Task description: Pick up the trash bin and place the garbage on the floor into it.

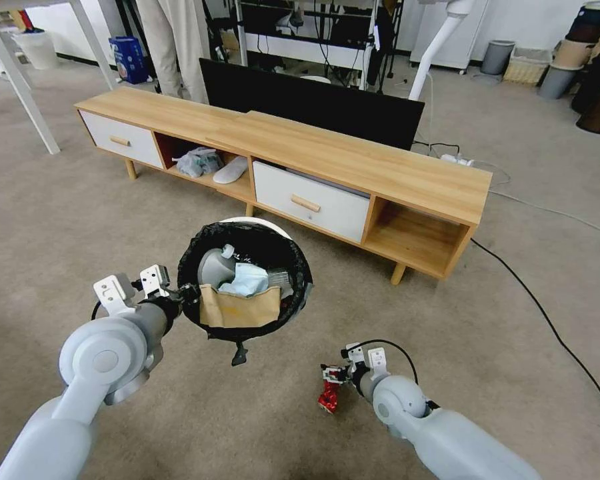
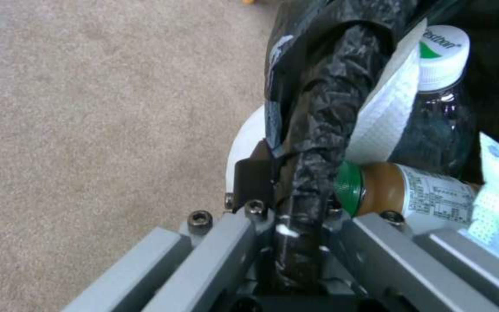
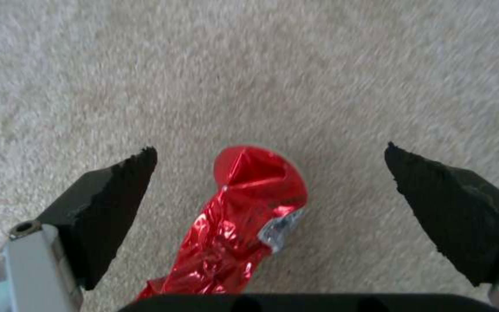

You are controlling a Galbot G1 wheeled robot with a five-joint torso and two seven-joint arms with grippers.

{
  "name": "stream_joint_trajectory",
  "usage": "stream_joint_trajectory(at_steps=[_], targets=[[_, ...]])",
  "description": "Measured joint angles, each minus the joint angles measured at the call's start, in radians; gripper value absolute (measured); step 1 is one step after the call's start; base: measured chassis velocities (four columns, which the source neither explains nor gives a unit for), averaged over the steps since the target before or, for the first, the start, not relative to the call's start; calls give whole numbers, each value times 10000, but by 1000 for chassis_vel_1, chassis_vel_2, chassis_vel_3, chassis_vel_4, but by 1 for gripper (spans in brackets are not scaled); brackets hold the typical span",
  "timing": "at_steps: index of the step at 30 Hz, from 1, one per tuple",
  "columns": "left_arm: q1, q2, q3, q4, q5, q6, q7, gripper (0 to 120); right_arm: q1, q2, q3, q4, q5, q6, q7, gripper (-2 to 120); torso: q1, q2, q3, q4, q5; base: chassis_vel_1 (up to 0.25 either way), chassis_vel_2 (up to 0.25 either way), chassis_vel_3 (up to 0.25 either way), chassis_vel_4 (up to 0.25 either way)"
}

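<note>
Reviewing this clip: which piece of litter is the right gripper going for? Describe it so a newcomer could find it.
Start at the long wooden cabinet, then drop to the carpet before it. Right of the trash bin that the left gripper grips, the crushed red can lies between the right gripper's open fingers, shiny and crumpled.

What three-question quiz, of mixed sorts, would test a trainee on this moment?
1. True or false: the right hand is shut on the crushed red can.
2. What does the left hand clamp? A) trash bin rim B) brown paper bag C) face mask
3. Where does the can lie?

Key: 1. False: its fingers stand open either side. 2. A. 3. On the carpet, between the open fingers.
</note>
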Motion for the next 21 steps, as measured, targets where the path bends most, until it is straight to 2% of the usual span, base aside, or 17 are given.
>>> stream_joint_trajectory(at_steps=[10, 21], targets=[[195, -54, -47, -160, 135, 0, 40, 0, 323, 1127, -509, -1011, -96, -30, 202, 100, 0, 0, 0, 1, 1, 0, 0, 0, 0], [311, -74, -103, -223, 185, 0, 73, 0, 654, 1686, -872, -1525, -251, 111, 173, 100, 0, 0, 0, 1, 0, 0, 0, 0, 0]])
